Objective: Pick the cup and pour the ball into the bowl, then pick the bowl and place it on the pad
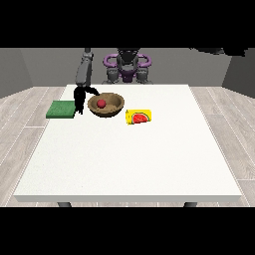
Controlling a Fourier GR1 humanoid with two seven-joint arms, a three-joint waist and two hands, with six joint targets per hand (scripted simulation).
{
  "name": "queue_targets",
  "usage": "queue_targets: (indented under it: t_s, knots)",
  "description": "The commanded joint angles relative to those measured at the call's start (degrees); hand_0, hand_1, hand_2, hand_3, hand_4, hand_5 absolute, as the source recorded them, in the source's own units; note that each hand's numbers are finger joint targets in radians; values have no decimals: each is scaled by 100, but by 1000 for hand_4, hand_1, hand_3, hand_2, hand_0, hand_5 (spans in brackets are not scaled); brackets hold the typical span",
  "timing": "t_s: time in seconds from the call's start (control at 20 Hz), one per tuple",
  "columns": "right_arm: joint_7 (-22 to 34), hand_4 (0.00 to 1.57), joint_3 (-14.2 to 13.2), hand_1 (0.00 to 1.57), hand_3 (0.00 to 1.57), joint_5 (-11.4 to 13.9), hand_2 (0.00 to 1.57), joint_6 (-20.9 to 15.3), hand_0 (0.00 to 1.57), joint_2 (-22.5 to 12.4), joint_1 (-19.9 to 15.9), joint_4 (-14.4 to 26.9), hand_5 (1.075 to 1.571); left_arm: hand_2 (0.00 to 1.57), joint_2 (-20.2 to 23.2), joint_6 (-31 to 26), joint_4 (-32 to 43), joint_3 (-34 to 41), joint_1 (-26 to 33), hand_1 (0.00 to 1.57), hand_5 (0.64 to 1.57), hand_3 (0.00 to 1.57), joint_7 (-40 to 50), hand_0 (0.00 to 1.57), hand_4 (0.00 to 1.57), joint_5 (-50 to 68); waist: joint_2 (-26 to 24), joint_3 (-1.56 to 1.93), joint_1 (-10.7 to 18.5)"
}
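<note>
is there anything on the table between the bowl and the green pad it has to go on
Nothing visible on the table. The wooden bowl, with the red ball inside, sits just right of the green pad. Only the hand at the view's left is in that gap, at the bowl's rim. The yellow cup lies just right of the bowl.

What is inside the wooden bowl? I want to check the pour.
A red ball lies inside the bowl, left of its middle. The near wall hides the bowl's lowest front part; nothing else shows inside.
</note>
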Motion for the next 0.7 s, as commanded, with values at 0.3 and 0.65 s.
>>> queue_targets:
  t_s: [0.3, 0.65]
  knots:
    - [-290, 380, -354, 0, 0, -213, 0, 21, 0, -202, -929, 1351, 1571, 0, 487, -169, -71, 196, -340, 0, 1534, 0, 162, 0, 0, 232, 388, -3, -8]
    - [-970, 284, -434, 0, 0, -115, 0, -21, 0, -167, -980, 1966, 1566, 0, 398, -271, -451, 105, -437, 0, 1528, 0, 442, 0, 0, 464, 550, 1, 301]
